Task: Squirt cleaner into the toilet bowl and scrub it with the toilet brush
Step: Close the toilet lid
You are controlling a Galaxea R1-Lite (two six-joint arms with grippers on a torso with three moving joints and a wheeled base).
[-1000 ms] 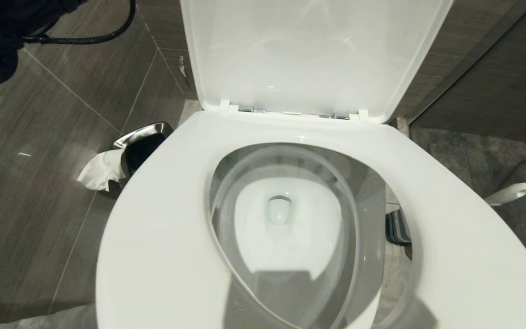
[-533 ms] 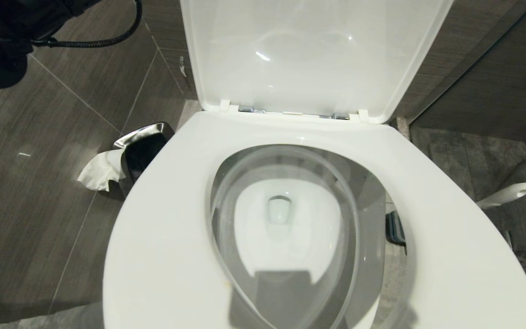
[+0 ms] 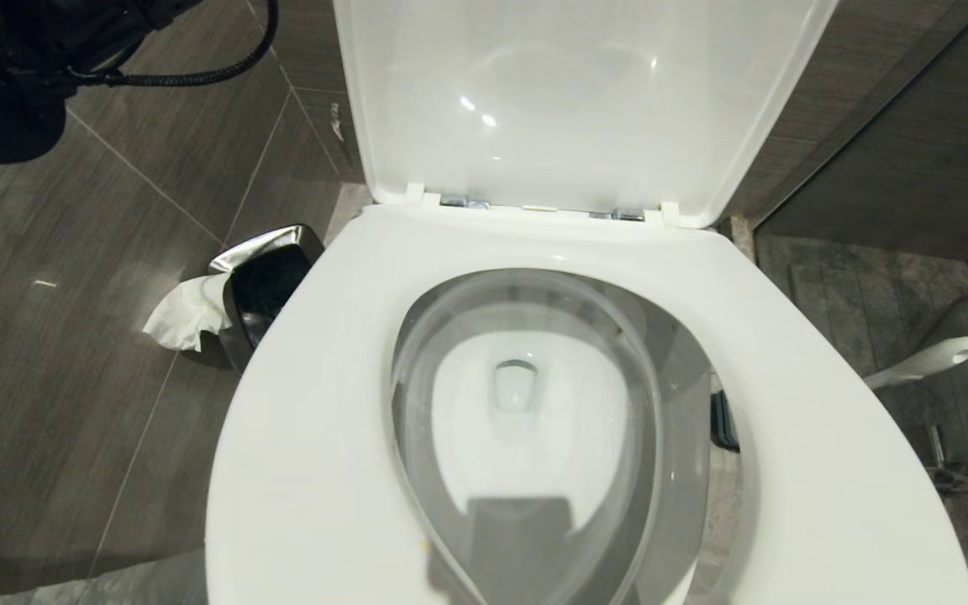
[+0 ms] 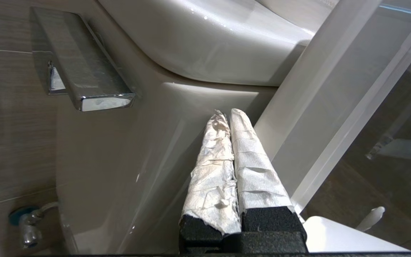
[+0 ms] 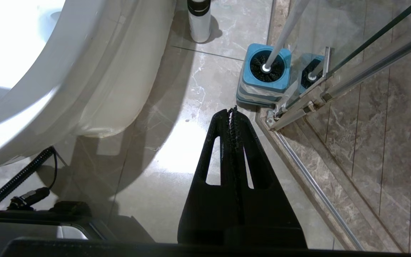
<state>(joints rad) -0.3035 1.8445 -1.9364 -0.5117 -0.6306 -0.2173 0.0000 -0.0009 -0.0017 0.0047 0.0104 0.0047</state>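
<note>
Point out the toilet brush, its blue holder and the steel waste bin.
toilet brush (image 5: 267,66), right wrist view, on the dark bristle head.
blue holder (image 5: 262,93), right wrist view, on its striped side wall.
steel waste bin (image 3: 259,248), head view, on its shiny lid.

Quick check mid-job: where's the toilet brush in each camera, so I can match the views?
Head view: toilet brush, handle only, poking out right of the seat.
Left wrist view: handle tip, low beside the raised lid.
Right wrist view: standing in its blue holder by the glass door.
Shared landmark: the toilet bowl.
</note>
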